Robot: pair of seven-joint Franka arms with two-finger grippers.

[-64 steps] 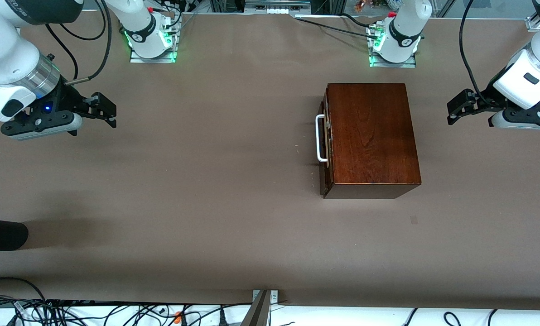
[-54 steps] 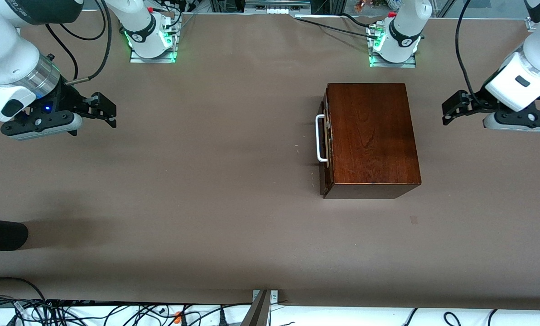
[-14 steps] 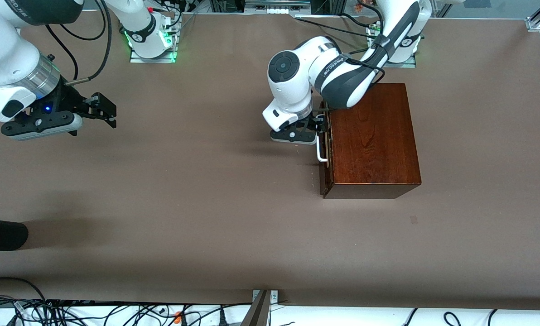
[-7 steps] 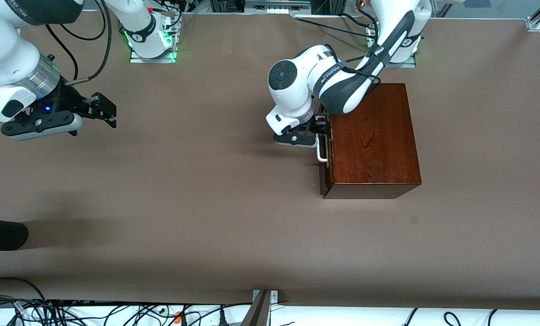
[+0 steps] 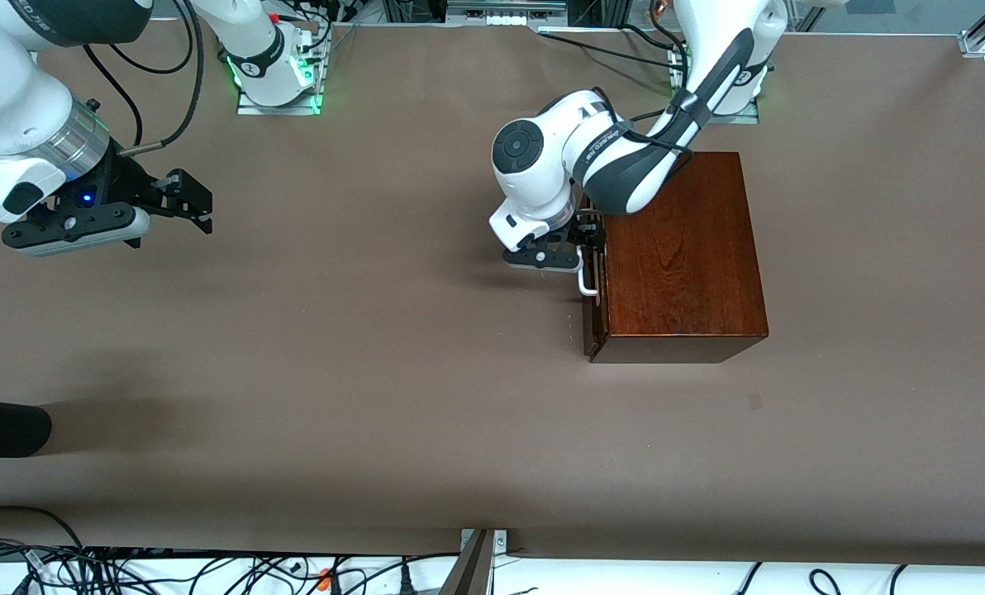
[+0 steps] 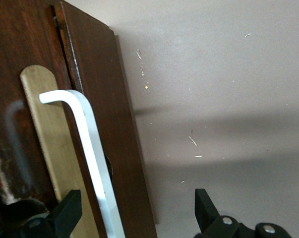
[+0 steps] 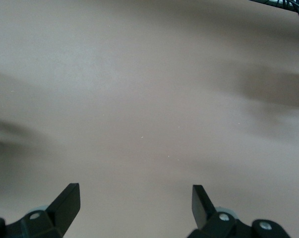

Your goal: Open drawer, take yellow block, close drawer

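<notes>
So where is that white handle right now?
The white handle sits on the closed drawer front of the wooden box; the left gripper has its open jaws around it.

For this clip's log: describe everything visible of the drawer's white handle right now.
The white handle is a slim, smooth U-shaped bar, glossy like painted metal or plastic. It is fixed over a pale strip on the dark wood front of the drawer, which is shut in its wooden box. The left gripper is open, one finger on each side of the bar; no contact shows. The front view shows only the handle's end nearer the camera and a bit of its far end; the gripper covers the rest.
</notes>
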